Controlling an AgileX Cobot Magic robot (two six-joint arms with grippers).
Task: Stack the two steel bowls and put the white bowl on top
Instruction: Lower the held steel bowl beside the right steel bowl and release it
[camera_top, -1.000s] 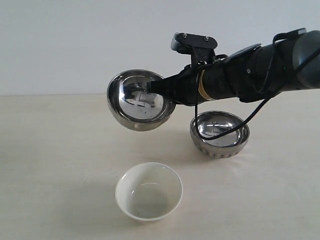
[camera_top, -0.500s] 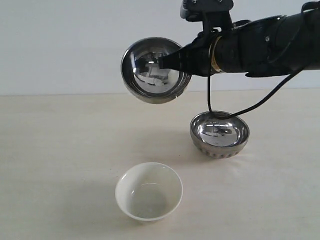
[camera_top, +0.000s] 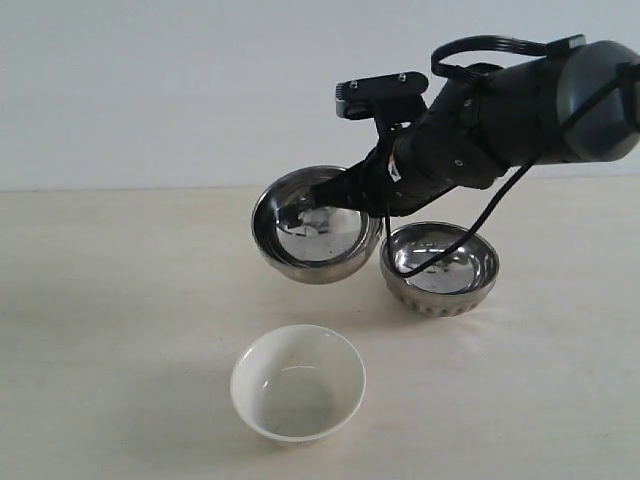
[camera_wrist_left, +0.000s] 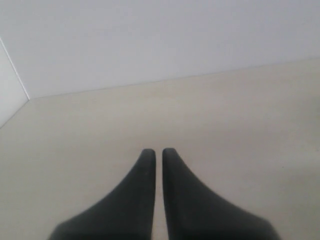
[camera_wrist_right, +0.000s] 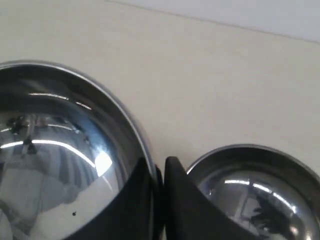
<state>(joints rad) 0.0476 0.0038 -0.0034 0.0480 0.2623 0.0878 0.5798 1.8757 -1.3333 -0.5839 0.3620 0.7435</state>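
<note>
1. Exterior view: the smooth steel bowl (camera_top: 315, 228) is mirror-bright and hangs tilted above the desk (camera_top: 120, 300), its mouth turned toward the camera.
2. The right tool (camera_top: 371, 199) is clenched on this bowl's rim; in the right wrist view the right tool (camera_wrist_right: 159, 167) has one finger inside the rim and one outside (the steel is pinched between them).
3. The ribbed steel bowl (camera_top: 439, 268) stands upright on the desk, just beside the lifted one, with only reflections inside.
4. The white bowl (camera_top: 298, 382), glossy and plain, sits upright nearer the camera, apart from both steel bowls.
5. The left tool (camera_wrist_left: 158, 152) is closed to a thin slit, gripping nothing, over bare desk.
6. A wide stretch of desk lies left of the bowls; its far edge meets a pale wall (camera_top: 150, 90).
</note>
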